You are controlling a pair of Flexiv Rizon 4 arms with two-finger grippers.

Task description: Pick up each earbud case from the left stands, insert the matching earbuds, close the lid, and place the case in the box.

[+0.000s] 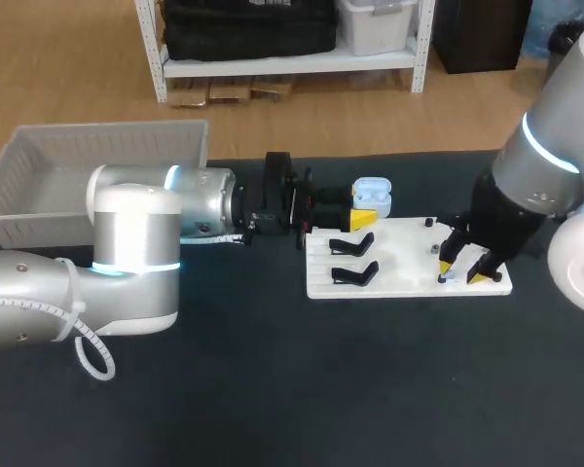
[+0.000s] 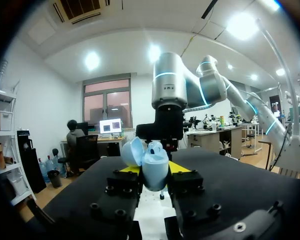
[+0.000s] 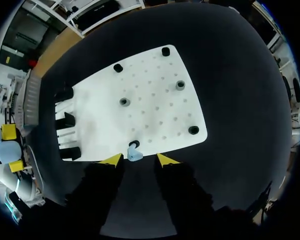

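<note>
Head view notes. Dark table [image 1: 273,389] is topped by white board [image 1: 399,255]; grey box [image 1: 107,129] is set well left of board. Left hand [image 1: 367,209] is pinched on earbud case [image 1: 373,190] above board's far left corner. Right hand [image 1: 467,270] is spread astride earbud [image 3: 133,152] at board's near right edge. Advised: fingers centred, closed gently, earbud lifted straight. Case pale blue, rounded, lid open; earbud small, same blue.

Nothing to read out at this moment: no lettering, number or label shows on the pale blue earbud case [image 2: 155,170], on the white board [image 1: 409,243] or on the dark bench [image 1: 273,389].
</note>
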